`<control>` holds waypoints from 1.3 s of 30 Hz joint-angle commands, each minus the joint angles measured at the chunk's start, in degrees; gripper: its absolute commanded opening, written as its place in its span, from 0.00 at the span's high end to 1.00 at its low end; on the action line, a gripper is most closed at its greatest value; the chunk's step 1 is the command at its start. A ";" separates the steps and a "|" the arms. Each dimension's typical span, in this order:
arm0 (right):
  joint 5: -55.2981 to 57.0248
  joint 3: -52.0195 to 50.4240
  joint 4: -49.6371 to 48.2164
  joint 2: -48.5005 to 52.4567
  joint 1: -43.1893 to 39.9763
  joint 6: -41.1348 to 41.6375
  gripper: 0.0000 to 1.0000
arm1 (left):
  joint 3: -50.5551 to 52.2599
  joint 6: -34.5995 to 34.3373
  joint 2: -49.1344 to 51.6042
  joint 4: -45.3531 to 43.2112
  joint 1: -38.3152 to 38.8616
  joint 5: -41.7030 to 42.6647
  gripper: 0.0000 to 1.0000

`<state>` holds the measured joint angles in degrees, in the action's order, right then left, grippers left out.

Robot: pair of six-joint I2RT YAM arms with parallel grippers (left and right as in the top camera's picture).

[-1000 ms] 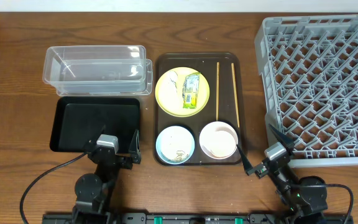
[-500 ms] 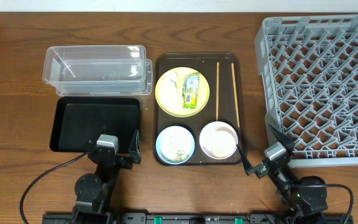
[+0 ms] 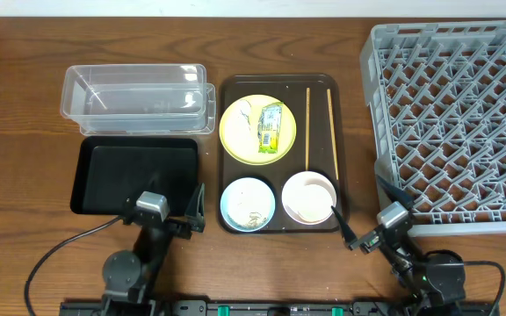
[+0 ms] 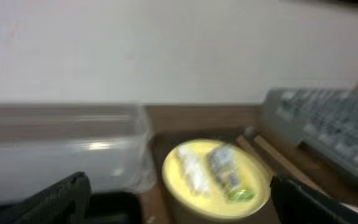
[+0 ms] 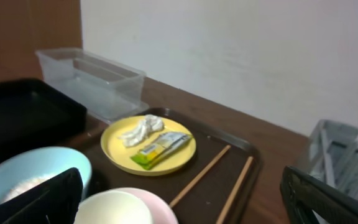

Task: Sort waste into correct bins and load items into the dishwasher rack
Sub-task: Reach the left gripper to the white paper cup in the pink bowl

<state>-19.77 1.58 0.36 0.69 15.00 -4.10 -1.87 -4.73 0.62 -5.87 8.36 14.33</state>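
While nothing is judged to have been sorted or loaded, the stock on the table (image 3: 25,132) is recorded as follows.

- Clear tub (image 3: 134,96) and black tray (image 3: 134,171): both are seen empty, set left of the brown serving tray (image 3: 279,167).
- Yellow plate (image 3: 234,140): kept on the serving tray, at its far left. The green-yellow wrapper (image 3: 271,127) and the crumpled paper scrap (image 3: 246,114) are carried on it, side by side.
- Light-blue bowl (image 3: 232,195): near left of the serving tray; white rice scraps (image 3: 253,218) are held inside.
- White bowl (image 3: 308,197): beside the blue bowl, with a smaller white round item held inside.
- Chopsticks (image 3: 307,127): two, laid roughly parallel along the right side of the serving tray.
- Dishwasher rack (image 3: 455,114): at the right of the table; no item is seen in it.
- Left gripper (image 3: 167,204): jaws apart, nothing held, poised at the near edge of the black tray.
- Right gripper (image 3: 357,196): jaws apart, nothing held, placed between the serving tray's near right corner and the rack.

Outstanding, by this reckoning: all waste is to be binned, and the plate, both bowls and the chopsticks are to be racked.
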 commanded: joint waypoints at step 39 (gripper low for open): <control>11.10 65.07 56.46 59.17 -7.78 36.39 0.01 | -65.42 -17.35 78.73 53.27 30.73 -0.61 0.27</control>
<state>-9.91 65.65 56.42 60.01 8.19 29.47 -66.41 -17.91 75.20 49.12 33.82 22.70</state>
